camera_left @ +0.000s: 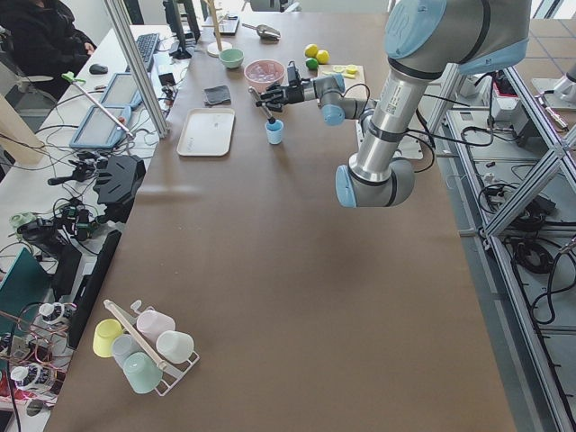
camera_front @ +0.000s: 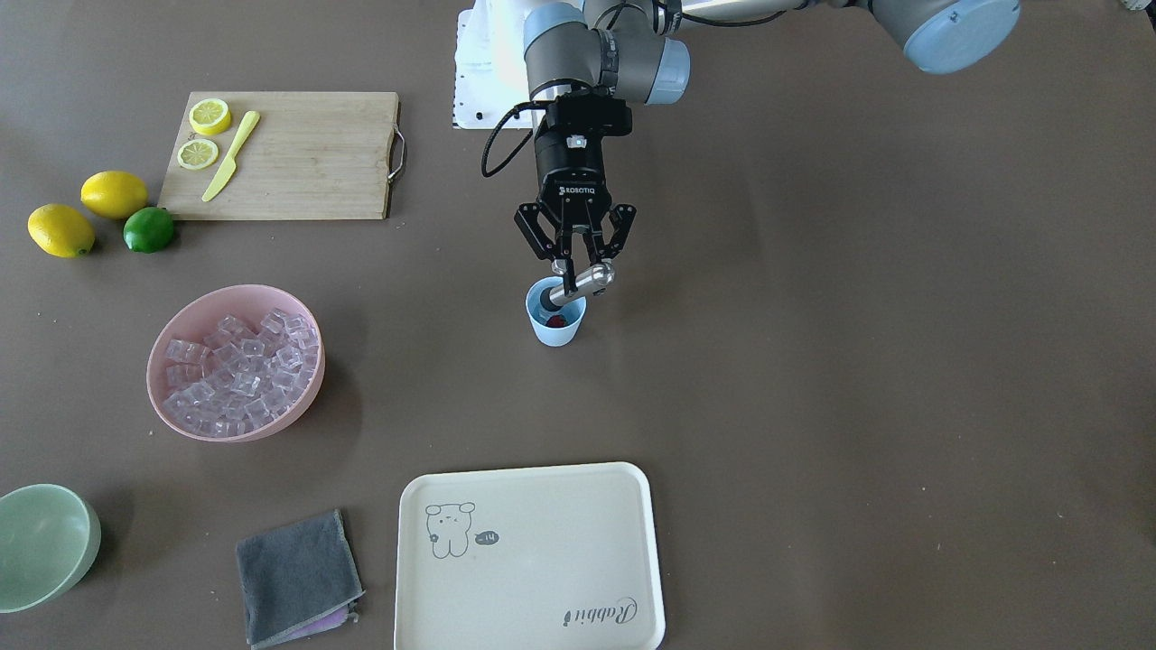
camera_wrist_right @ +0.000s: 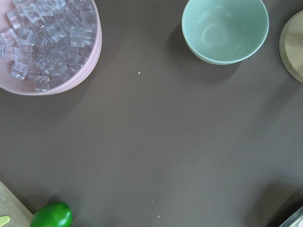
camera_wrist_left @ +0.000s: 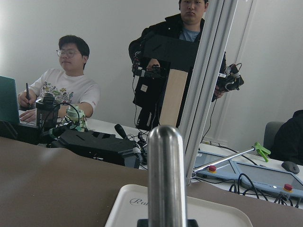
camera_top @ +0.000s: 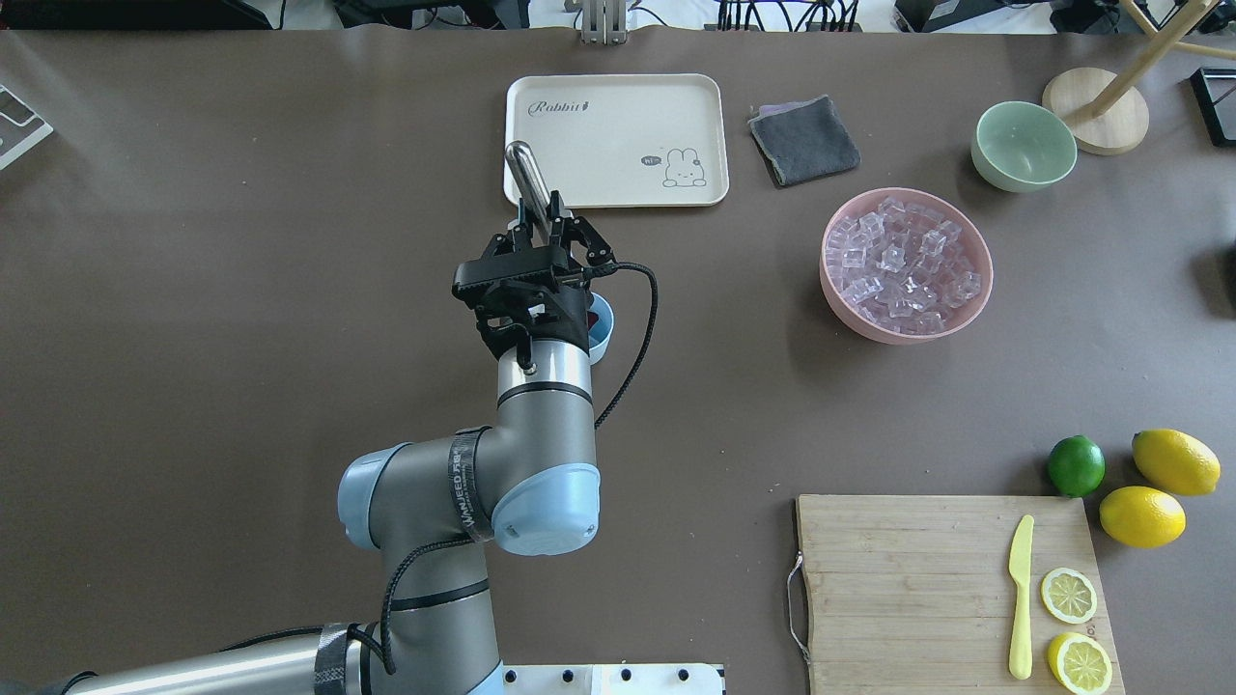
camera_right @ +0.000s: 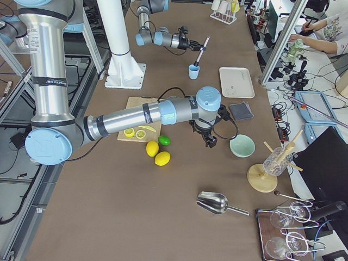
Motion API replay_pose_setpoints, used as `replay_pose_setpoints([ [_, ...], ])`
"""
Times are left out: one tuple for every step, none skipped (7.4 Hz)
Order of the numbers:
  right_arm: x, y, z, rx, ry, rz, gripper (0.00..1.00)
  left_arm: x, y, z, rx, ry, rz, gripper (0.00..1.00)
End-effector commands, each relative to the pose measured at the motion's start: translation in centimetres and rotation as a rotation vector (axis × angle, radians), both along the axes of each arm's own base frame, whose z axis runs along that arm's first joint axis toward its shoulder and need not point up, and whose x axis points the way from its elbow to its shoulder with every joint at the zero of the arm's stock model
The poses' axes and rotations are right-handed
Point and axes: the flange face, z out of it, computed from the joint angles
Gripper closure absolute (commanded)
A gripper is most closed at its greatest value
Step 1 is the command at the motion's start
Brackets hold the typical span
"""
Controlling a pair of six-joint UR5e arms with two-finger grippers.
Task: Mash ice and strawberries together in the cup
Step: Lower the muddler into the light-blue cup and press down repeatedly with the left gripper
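Observation:
The light-blue cup (camera_front: 555,330) stands mid-table, a red strawberry (camera_front: 557,320) visible inside it. My left gripper (camera_front: 578,267) hangs just above the cup, shut on a steel muddler (camera_front: 589,280) whose dark lower end dips into the cup. From overhead the muddler (camera_top: 528,179) leans away from the robot and the left gripper (camera_top: 550,227) hides most of the cup (camera_top: 603,324). Ice (camera_front: 239,375) fills a pink bowl (camera_front: 181,316); I cannot tell whether any ice is in the cup. My right gripper (camera_right: 209,142) hovers near the pale green bowl (camera_right: 242,145); it is open.
A cream tray (camera_front: 528,555) and grey cloth (camera_front: 298,578) lie beyond the cup, away from the robot. A cutting board (camera_front: 289,158) holds lemon slices and a yellow knife (camera_front: 230,155). Two lemons and a lime (camera_front: 149,229) lie beside it. People sit and stand past the table's far edge.

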Motion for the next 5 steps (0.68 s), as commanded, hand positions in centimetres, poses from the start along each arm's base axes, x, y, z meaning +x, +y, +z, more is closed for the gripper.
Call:
replay_pose_setpoints([
  [0.0, 0.0, 0.1, -0.003, 0.001, 0.000, 0.09, -0.3, -0.3, -0.2, -0.006, 0.007, 0.009, 1.00],
  [0.0, -0.1, 0.1, -0.001, 0.001, 0.000, 0.09, 0.3, 0.5, 0.3, -0.009, 0.010, 0.021, 1.00],
  [-0.2, -0.1, 0.2, -0.004, 0.004, -0.004, 0.09, 1.9, 0.6, 2.0, -0.024, 0.006, 0.022, 1.00],
  [-0.3, -0.1, 0.2, -0.003, 0.002, -0.006, 0.09, 3.1, 0.5, 3.3, -0.036, -0.006, 0.020, 1.00],
  [-0.4, -0.1, 0.0, 0.000, 0.005, -0.007, 0.09, 3.4, 0.9, 3.4, -0.036, -0.003, 0.025, 1.00],
])
